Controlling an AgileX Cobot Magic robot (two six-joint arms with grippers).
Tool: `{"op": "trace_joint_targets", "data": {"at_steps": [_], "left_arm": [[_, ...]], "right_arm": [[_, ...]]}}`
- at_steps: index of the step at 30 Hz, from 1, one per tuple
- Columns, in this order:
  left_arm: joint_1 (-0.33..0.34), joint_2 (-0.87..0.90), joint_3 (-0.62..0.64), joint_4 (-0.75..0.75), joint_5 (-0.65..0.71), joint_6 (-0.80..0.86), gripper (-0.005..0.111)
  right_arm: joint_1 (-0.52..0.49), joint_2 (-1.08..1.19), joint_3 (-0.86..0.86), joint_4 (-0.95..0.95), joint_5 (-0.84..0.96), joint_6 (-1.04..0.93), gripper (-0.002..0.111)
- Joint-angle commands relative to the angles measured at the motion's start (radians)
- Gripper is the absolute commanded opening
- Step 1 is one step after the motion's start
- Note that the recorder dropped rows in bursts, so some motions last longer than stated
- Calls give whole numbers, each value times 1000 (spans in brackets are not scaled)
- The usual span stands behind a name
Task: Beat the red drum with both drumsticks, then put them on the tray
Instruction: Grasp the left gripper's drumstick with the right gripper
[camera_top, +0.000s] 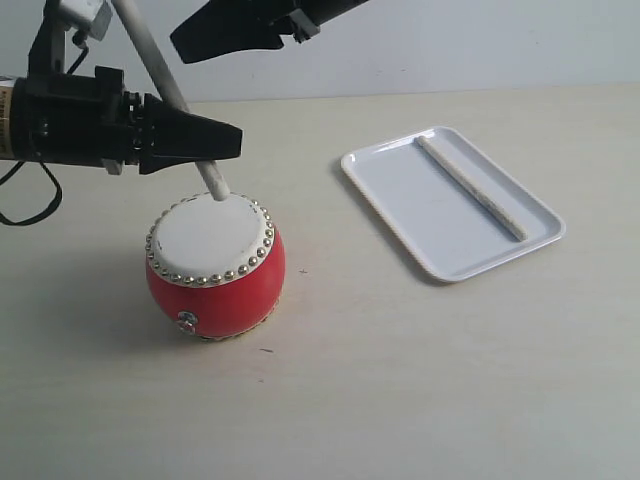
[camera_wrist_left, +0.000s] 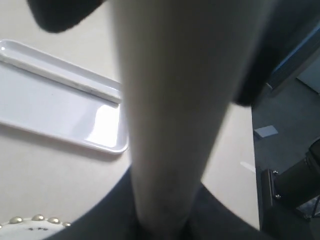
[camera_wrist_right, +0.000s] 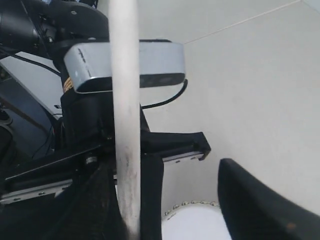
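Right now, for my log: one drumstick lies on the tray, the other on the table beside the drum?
No, exterior view: the left pincer holds the other drumstick, tip on the red drum; one drumstick is on the tray.

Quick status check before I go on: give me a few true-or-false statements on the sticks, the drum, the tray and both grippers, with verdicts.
1. A loose drumstick lies on the tray. True.
2. The left gripper is shut on the held drumstick, whose tip is at the far edge of the red drum's skin. True.
3. The red drum sits on the tray. False: it stands upright on the table, apart from the tray.
4. The right gripper is clamped on a drumstick. False: its jaws stand wide apart and grip nothing.
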Motion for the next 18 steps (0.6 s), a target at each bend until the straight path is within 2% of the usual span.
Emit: {"op": "trace_joint_targets", "data": {"at_steps": [1,18], "left_arm": [[3,1,-7,-7,-33,-4,0],[1,1,-7,-13,-46,-2,0]], "right_arm": [[16,-13,4,17,0,-24,59],[74,-13,4,30,0,-34,59]]}}
